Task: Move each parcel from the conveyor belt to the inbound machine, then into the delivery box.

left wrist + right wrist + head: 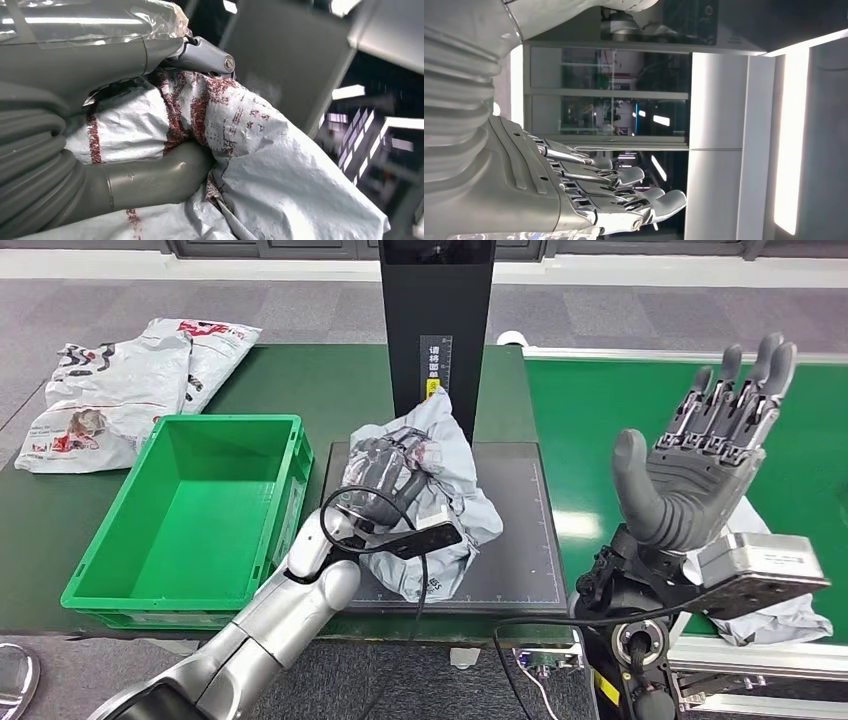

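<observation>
Robot hand [100, 125] grips grey parcel [280, 175] (red print).

Grey parcel [440, 485], seemingly red-printed; green crate [190, 510]; dark grey hand [700, 455].

The head view looks forward and down from high on the robot's body, with the inbound machine's dark platform [520, 530] at centre and the green delivery box [190, 520] at 9 o'clock. The left wrist view sits very close behind the left hand [100, 150], pressed against the grey parcel [280, 170], which the head view shares [440, 490]. The right wrist view, turned sideways, faces past the right hand [574, 195] toward distant room walls.
</observation>
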